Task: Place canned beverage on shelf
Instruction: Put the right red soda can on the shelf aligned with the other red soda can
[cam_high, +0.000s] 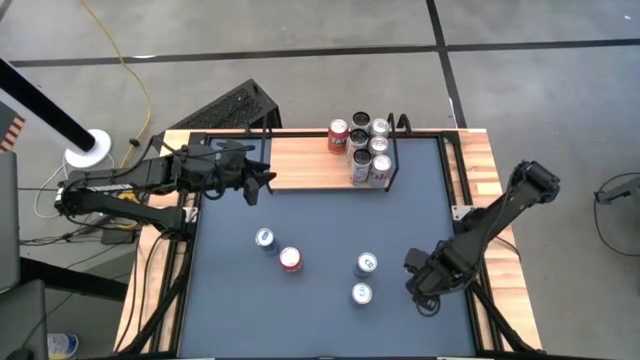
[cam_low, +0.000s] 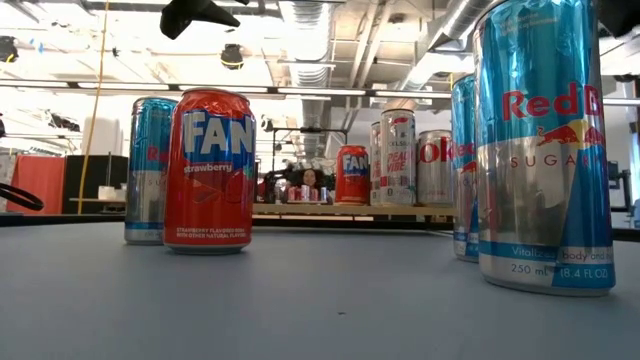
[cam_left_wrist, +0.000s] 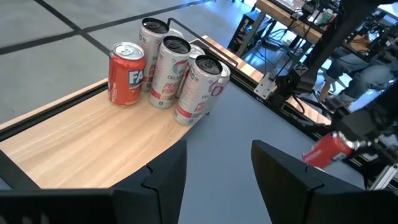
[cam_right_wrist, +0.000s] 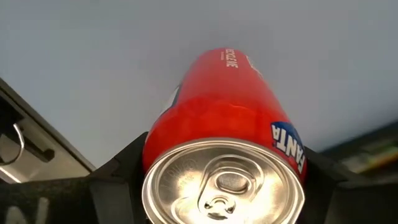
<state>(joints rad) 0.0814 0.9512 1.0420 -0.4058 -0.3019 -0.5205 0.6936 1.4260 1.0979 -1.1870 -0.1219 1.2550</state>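
Note:
A red Fanta can (cam_right_wrist: 224, 106) stands between the fingers of my right gripper (cam_right_wrist: 221, 180), which is shut on it near the table's right edge (cam_high: 425, 280). The left wrist view shows the same can (cam_left_wrist: 326, 150) from afar. The shelf (cam_high: 300, 162), a light-wood board with a black wire frame, lies along the table's far edge. Several cans (cam_high: 366, 148) stand upright on its right end. My left gripper (cam_high: 255, 185) hovers open at the shelf's left end, with nothing between its fingers (cam_left_wrist: 168, 177). My right gripper pinches the red can's upper wall (cam_right_wrist: 155, 155), just below the rim, between its two fingers, one on either side. The fingers come from above, pointing down, and the can's top faces the wrist. I cannot tell whether the can's base is on the table.
Several more cans stand on the dark table top: a blue one (cam_high: 265, 238) and a red one (cam_high: 290, 260) left of centre, two blue ones (cam_high: 366, 263) (cam_high: 361, 293) next to my right gripper. Bare wood on the shelf's left half (cam_left_wrist: 87, 137).

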